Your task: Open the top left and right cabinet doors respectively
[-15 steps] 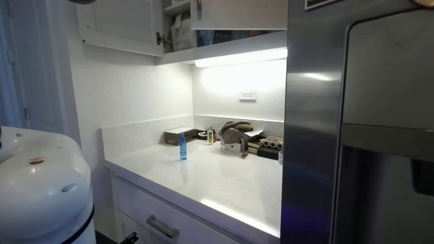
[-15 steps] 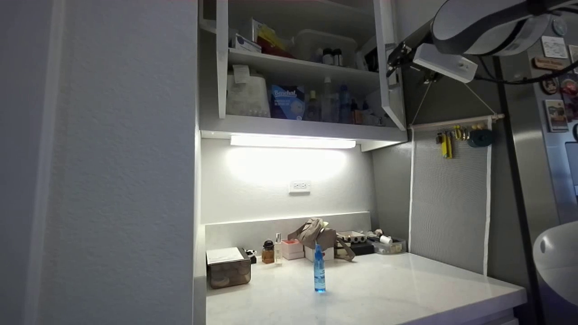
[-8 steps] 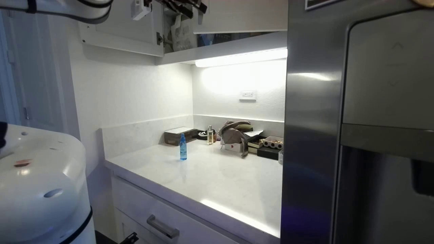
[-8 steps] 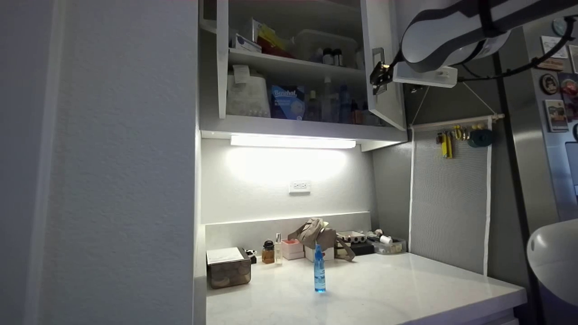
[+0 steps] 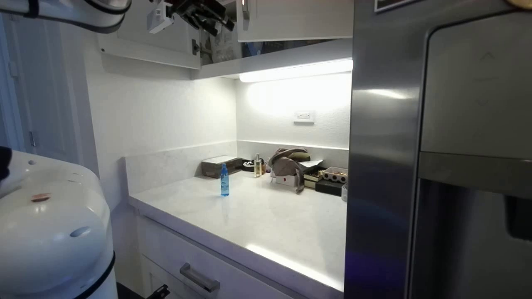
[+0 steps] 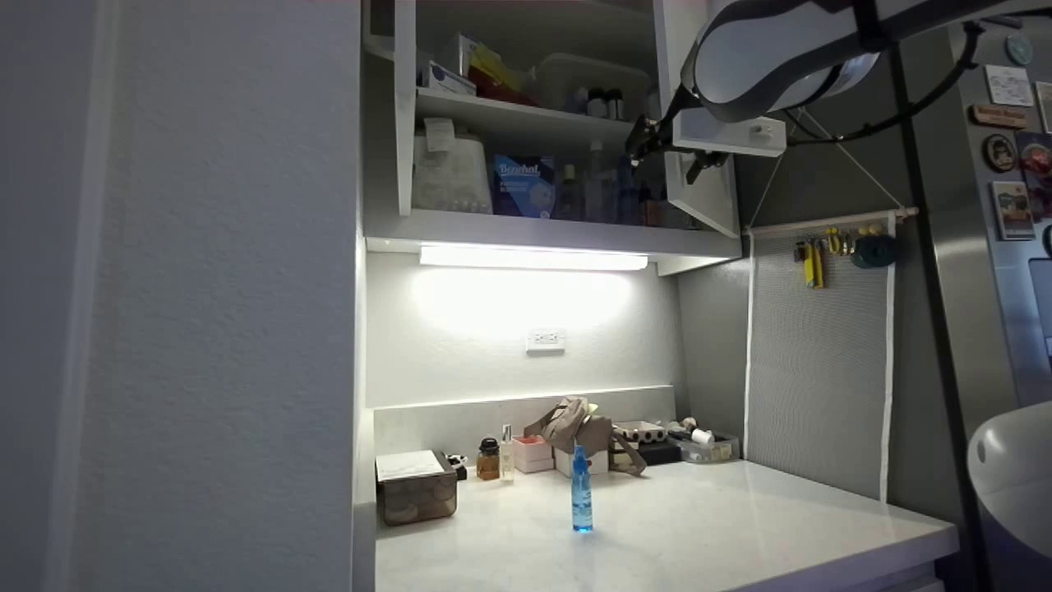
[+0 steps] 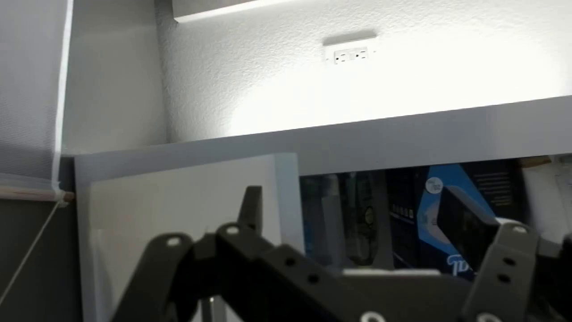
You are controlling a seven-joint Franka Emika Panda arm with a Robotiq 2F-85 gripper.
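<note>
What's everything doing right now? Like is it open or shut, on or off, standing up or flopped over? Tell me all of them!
Left cabinet door: open
Right cabinet door: partly open
Gripper: open, fingers apart
Light strip: on
Drawer: shut
Blue bottle: standing upright
Amber bottle: standing upright
Brown cloth item: crumpled
Mesh panel: hanging

Past my claw [image 7: 351, 199], my wrist view faces the outlet [image 7: 351, 54], upside down. In an exterior view the near fridge [image 5: 386, 149] stands right of it; in an exterior view a near wall [image 6: 222, 296], left. Both share the table [image 6: 740, 518] below.
</note>
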